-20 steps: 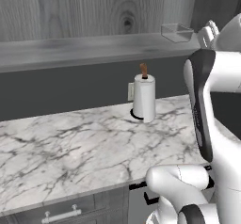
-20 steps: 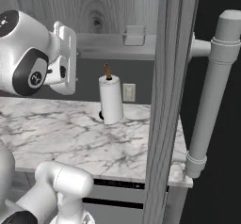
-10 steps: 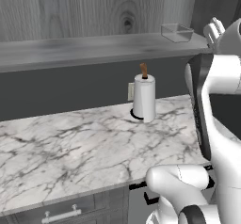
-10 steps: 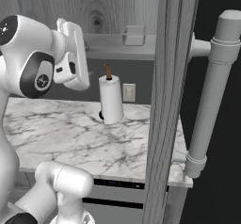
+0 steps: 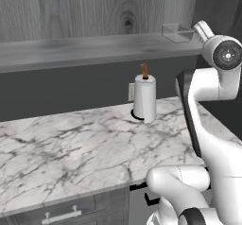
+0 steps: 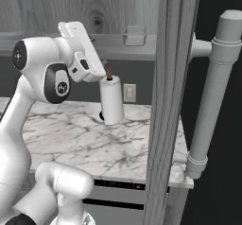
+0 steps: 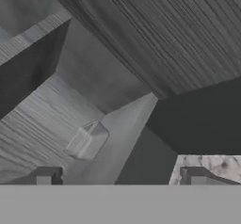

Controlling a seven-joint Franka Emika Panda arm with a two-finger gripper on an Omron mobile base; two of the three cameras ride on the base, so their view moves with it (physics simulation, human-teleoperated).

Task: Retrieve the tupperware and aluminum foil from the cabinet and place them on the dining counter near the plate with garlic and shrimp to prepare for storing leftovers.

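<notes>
Hand (image 7: 120,177) open, now nearer the tupperware (image 7: 87,140) on the cabinet (image 5: 94,49) shelf

The cabinet (image 5: 94,49) shelf carries the tupperware (image 5: 177,32); the marble worktop (image 5: 71,148) a paper-towel roll (image 5: 144,99).

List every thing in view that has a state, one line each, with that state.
Clear greyish plastic tupperware: upright on the shelf, not held.
Grey wood-grain cabinet: open, shelf exposed.
End effector: open, empty, short of the tupperware.
White paper towel roll: upright on the marble worktop.
</notes>
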